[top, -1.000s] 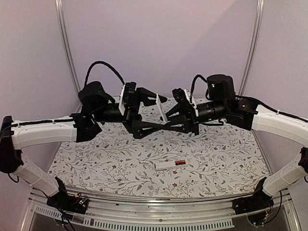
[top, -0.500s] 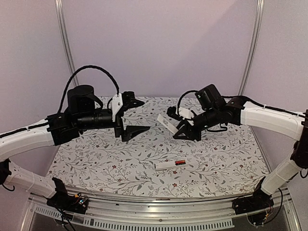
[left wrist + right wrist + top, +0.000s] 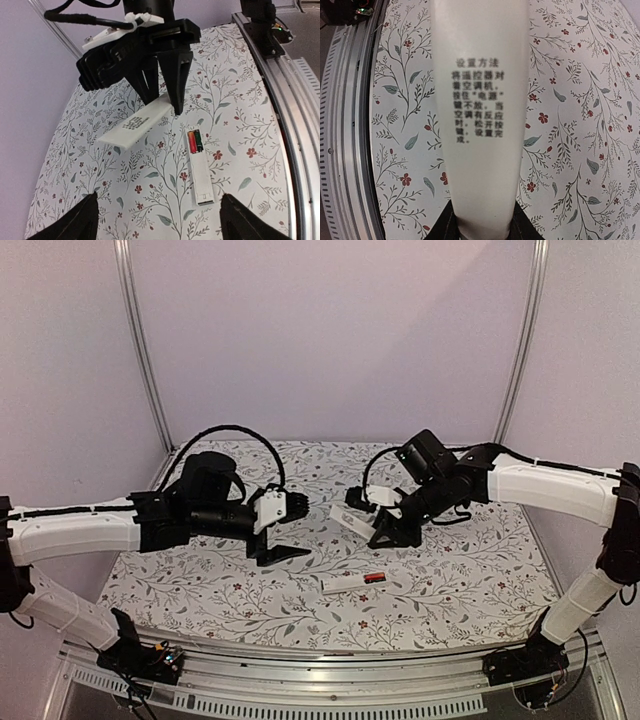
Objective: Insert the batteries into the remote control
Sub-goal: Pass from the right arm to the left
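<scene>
The remote control [image 3: 348, 583] lies on the flowered table near the front middle, its compartment open; it also shows in the left wrist view [image 3: 201, 175]. Two batteries [image 3: 194, 141] sit side by side in its end, a red-orange spot in the top view [image 3: 374, 578]. My right gripper [image 3: 388, 523] is shut on a white cover strip [image 3: 349, 517] printed with black text [image 3: 480, 100], held above the table behind the remote; the left wrist view shows the strip too [image 3: 134, 126]. My left gripper [image 3: 293, 528] is open and empty, left of the strip, its fingertips [image 3: 80, 220] wide apart.
The flowered table [image 3: 200, 580] ends in a metal rail [image 3: 300, 680] at the front. Purple walls and two upright poles [image 3: 140, 340] close the back and sides. The rail also shows in the right wrist view [image 3: 350, 125].
The two grippers, close together high up a second ago, have parted. The left has dropped back left, open. The right has lowered toward the table with the cover strip.
</scene>
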Action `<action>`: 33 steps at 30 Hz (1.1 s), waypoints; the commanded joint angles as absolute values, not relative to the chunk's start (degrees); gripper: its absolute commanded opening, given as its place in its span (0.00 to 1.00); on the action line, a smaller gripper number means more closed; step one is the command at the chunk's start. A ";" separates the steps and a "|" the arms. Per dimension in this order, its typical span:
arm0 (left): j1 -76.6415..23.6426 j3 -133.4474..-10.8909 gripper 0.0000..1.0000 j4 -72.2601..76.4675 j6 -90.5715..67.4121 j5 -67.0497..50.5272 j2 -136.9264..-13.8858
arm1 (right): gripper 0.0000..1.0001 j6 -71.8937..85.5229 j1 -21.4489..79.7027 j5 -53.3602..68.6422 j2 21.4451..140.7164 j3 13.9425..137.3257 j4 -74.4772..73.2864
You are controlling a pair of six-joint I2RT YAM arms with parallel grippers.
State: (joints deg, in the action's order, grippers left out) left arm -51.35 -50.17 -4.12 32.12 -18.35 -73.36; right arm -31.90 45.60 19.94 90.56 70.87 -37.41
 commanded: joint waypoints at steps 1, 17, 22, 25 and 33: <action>-51.35 -46.77 0.81 8.83 31.70 -22.64 -74.88 | 0.20 -34.86 47.14 22.63 89.90 70.95 -37.75; -50.50 -51.51 0.63 18.77 18.62 -34.76 -82.83 | 0.20 -37.02 48.71 25.22 86.02 68.74 -32.32; -50.57 -51.56 0.57 20.18 17.21 -35.76 -83.95 | 0.20 -37.15 48.69 24.43 85.36 68.51 -32.11; -50.55 -51.94 0.46 19.82 17.06 -35.87 -84.37 | 0.20 -37.18 48.69 24.77 85.00 68.47 -31.92; -50.54 -51.96 0.27 18.33 18.17 -34.58 -83.96 | 0.20 -37.26 48.69 24.33 84.24 68.42 -31.42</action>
State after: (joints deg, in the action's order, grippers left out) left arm -50.72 -50.96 19.31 17.76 -34.11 -83.81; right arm -37.36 48.45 24.34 86.48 68.88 -32.99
